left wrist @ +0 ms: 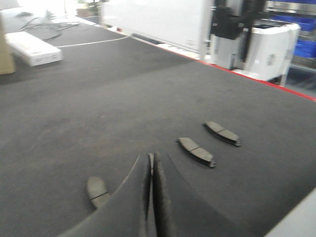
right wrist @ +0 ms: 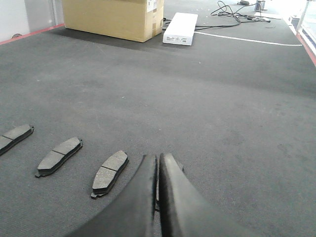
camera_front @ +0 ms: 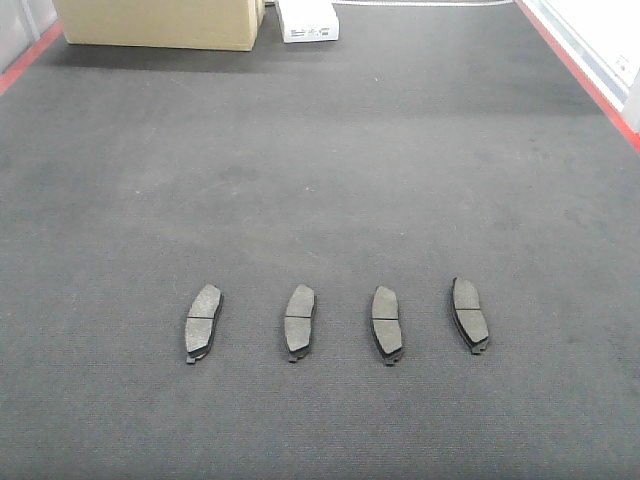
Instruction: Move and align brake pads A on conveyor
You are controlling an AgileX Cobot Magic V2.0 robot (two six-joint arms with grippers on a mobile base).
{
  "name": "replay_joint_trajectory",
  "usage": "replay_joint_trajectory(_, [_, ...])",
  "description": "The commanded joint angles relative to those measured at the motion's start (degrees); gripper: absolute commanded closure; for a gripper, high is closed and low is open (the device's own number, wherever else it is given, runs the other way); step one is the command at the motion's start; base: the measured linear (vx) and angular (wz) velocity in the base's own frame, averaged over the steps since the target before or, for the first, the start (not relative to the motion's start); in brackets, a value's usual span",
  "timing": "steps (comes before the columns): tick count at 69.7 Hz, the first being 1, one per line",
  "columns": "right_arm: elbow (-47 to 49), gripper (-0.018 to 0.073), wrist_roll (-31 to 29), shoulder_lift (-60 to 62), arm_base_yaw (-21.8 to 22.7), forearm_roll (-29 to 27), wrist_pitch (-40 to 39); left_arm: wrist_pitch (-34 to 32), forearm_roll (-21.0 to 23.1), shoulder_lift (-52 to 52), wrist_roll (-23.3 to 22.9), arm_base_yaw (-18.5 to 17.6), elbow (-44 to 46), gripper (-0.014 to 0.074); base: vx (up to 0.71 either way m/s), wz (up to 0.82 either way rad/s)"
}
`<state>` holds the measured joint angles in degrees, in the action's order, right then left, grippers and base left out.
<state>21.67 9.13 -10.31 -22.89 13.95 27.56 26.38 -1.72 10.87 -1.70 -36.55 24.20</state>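
Front view: four brake pads A (camera_front: 337, 322) lie in a row across the near part of the conveyor (camera_front: 320, 160), well apart, each roughly lengthwise and slightly tilted. My arms do not show here.

Left wrist view: my left jaws (left wrist: 151, 163) are pressed shut on nothing, well up and short of the row, hiding one pad. A careless descent could knock a neighbour askew.

Right wrist view: my right jaws (right wrist: 158, 163) are closed and empty, short of the row, in line with the pad nearest the right edge. Three pads lie to their left. Pushing it could catch in the fuzzy belt and twist the pad
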Motion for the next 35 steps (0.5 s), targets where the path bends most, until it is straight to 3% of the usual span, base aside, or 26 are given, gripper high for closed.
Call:
replay_joint_trajectory(1, [1.4,0.0563,-0.2,-0.6,0.1,1.0,-3.9,-4.7,4.9,0.8,4.8,-0.1,1.3,0.0602,0.0,0.0])
replay_joint_trajectory(19, [1.4,0.0563,-0.2,-0.6,0.1,1.0,-3.9,-4.7,4.6,0.7,4.6,1.4,1.3,0.0602,0.0,0.0])
replay_joint_trajectory(35, [1.4,0.0563,-0.2,-0.6,0.1,1.0,-3.9,-4.7,4.5,0.7,3.7,14.9,1.3,0.0602,0.0,0.0])
